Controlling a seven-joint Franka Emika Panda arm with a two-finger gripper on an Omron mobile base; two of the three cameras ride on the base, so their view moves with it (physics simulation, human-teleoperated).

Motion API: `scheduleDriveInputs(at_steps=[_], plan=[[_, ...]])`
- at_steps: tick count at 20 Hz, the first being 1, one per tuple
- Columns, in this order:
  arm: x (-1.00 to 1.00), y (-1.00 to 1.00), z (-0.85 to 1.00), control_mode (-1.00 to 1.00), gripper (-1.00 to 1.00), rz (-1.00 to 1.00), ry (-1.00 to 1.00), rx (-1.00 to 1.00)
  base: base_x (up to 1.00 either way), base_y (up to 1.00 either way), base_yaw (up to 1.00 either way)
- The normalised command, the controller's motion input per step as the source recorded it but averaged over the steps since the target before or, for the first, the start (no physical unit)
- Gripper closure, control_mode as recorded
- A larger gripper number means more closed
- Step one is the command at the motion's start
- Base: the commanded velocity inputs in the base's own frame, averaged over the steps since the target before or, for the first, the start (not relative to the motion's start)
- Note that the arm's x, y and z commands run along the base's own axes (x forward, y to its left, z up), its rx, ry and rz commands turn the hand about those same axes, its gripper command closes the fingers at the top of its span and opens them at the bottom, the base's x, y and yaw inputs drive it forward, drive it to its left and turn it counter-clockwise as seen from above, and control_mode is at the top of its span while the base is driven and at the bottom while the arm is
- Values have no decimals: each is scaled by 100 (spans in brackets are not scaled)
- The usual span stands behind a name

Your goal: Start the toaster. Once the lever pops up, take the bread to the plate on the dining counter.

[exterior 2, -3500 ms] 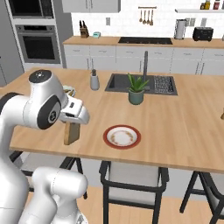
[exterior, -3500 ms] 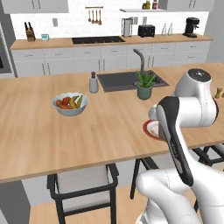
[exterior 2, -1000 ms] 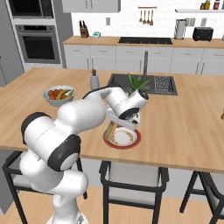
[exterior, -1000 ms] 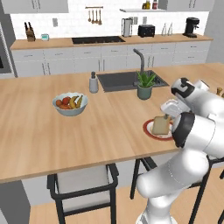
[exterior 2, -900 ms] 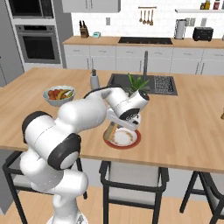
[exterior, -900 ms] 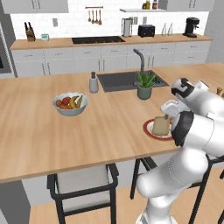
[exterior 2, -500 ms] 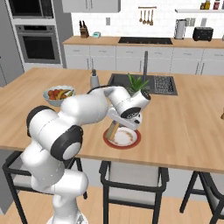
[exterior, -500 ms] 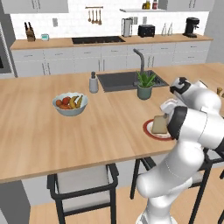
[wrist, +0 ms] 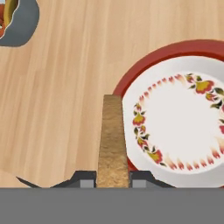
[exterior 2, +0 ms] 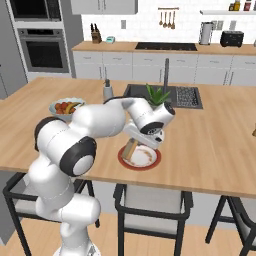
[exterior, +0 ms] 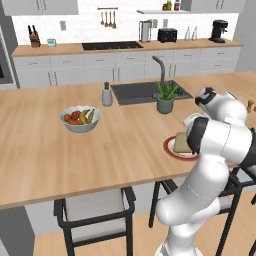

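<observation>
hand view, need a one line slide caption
Gripper holds the bread on edge over the red rim of the plate.

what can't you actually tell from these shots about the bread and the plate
- Whether the bread touches the plate: hand view shows it edge-on over the rim; no gap can be judged.
- Right side of the plate in the left base view: hidden behind the arm, as is the hand.
- The toaster: too small to see its lever.
</observation>
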Motion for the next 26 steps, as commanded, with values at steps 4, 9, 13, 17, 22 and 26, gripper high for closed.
scheduleDriveInputs(at_steps=[4,9,13,17,22,26], plan=[[0,0,-12,-100,100,0,0,1,0,0,0],[7,-2,-2,-100,100,0,0,1,0,0,0],[5,-6,0,-100,100,0,0,1,0,0,0],[2,-7,0,-100,-100,0,0,0,0,0,0],[0,-20,0,-100,-100,0,0,0,0,0,0],[0,-39,-1,-100,-100,0,0,0,0,0,0]])
